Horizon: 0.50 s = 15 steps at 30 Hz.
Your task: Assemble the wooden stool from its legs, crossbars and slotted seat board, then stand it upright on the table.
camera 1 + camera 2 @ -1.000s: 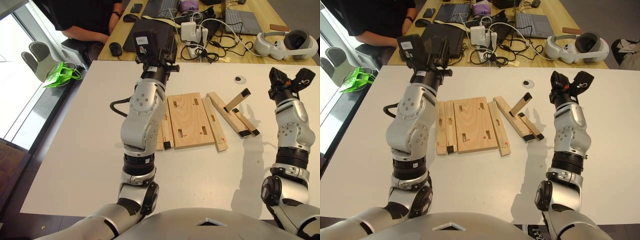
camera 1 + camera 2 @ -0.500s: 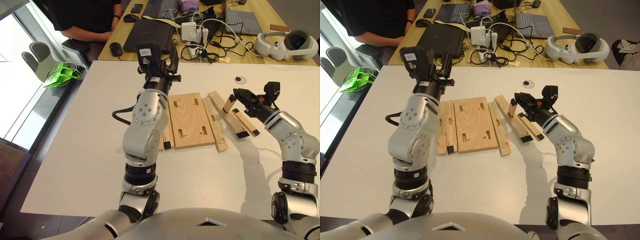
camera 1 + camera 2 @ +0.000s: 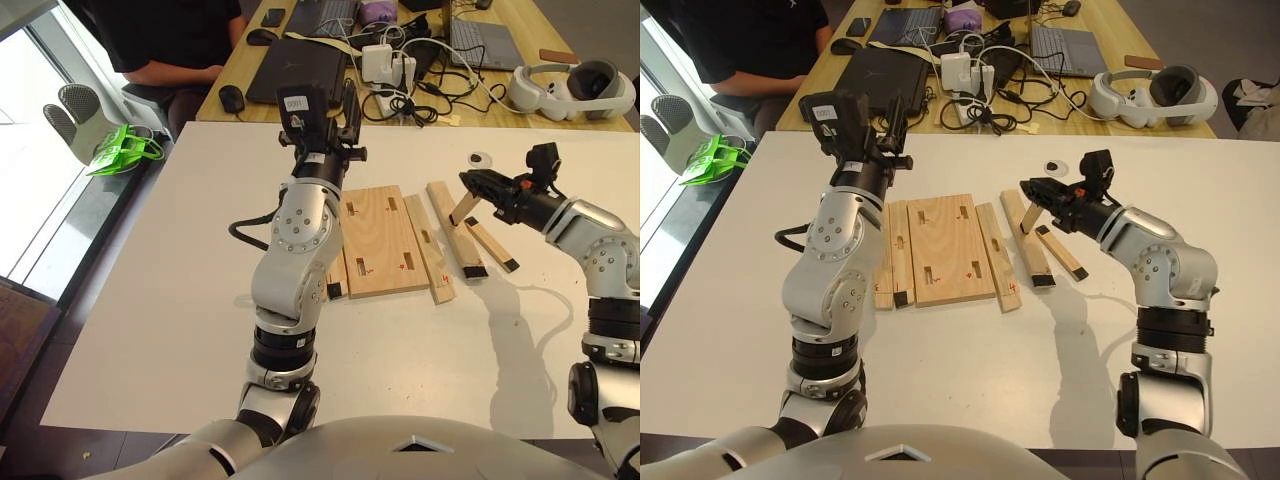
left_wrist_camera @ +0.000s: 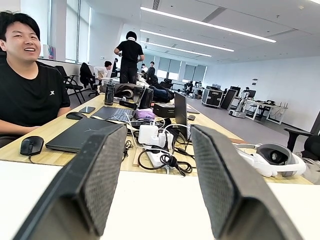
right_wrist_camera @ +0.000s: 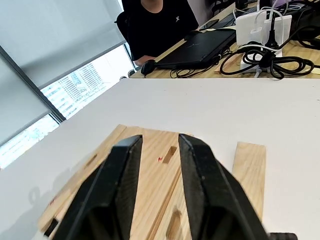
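- Because the right pincer (image 3: 468,182) hovers just over the raised end of the propped leg (image 3: 462,208), which leans on a flat-lying leg (image 3: 452,228), a nudge rather than a clean grasp could tip it off its perch and send it sliding across the counter (image 3: 180,300).
- Its fingers (image 5: 125,175) stand a narrow gap apart with nothing seen between them. Closing off-centre on the slanted piece could pinch one edge and twist it loose.
- The right arm comes in from the right, forearm low and near level. Its pincer points toward the slotted seat board (image 3: 378,240), which lies flat mid-counter with a slotted crossbar (image 3: 432,250) just beside it. A sweep farther that way would likely scatter those parts.
- The left arm is bent upward beside the board's left edge, its pincer (image 4: 159,129) held high, partly open and empty, aimed away from the parts. Lowered carelessly, it may knock the side pieces (image 3: 335,272) lying beneath it.
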Motion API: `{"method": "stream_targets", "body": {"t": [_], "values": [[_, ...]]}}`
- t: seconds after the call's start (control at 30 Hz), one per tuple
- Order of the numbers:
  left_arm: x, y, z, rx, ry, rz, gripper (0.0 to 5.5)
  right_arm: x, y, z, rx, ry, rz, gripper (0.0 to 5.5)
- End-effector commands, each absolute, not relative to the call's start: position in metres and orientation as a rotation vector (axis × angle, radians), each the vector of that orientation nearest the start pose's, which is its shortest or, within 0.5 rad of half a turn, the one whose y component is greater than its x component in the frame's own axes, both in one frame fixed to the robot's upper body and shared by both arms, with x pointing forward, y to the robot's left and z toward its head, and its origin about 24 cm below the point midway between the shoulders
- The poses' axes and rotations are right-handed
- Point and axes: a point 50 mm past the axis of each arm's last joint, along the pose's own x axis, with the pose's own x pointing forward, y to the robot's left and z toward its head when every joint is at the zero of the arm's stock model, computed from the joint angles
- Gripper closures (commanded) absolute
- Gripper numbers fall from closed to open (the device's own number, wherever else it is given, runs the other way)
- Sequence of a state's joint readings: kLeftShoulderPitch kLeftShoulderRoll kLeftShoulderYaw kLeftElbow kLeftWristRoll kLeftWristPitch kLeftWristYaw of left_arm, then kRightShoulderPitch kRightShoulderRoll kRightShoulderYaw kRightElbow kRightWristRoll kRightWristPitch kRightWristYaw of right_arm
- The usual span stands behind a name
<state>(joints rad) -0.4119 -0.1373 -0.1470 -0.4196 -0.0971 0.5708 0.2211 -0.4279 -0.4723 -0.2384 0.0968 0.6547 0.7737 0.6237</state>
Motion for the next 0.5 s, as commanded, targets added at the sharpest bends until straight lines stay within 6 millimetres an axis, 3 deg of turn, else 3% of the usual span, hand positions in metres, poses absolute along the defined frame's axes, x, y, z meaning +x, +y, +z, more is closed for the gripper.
{"method": "stream_targets", "body": {"t": [0.03, 0.1, 0.17, 0.3, 0.5], "values": [[0.274, 0.064, 0.176, -0.235, -0.154, -0.123, 3.15, 0.331, -0.288, 0.176, 0.669, -0.121, 0.203, 4.15], [0.273, 0.063, 0.176, -0.238, -0.156, -0.121, 3.15, 0.330, -0.315, 0.166, 0.692, -0.111, 0.027, 4.15], [0.273, 0.063, 0.175, -0.237, -0.154, -0.120, 3.15, 0.328, -0.308, 0.140, 0.628, 0.025, 0.023, 4.15], [0.275, 0.064, 0.177, -0.229, -0.157, -0.129, 3.15, 0.319, -0.263, 0.101, 0.534, 0.288, 0.217, 4.15], [0.277, 0.063, 0.179, -0.224, -0.162, -0.140, 3.15, 0.317, -0.194, 0.089, 0.553, 0.427, 0.461, 4.15]]}}
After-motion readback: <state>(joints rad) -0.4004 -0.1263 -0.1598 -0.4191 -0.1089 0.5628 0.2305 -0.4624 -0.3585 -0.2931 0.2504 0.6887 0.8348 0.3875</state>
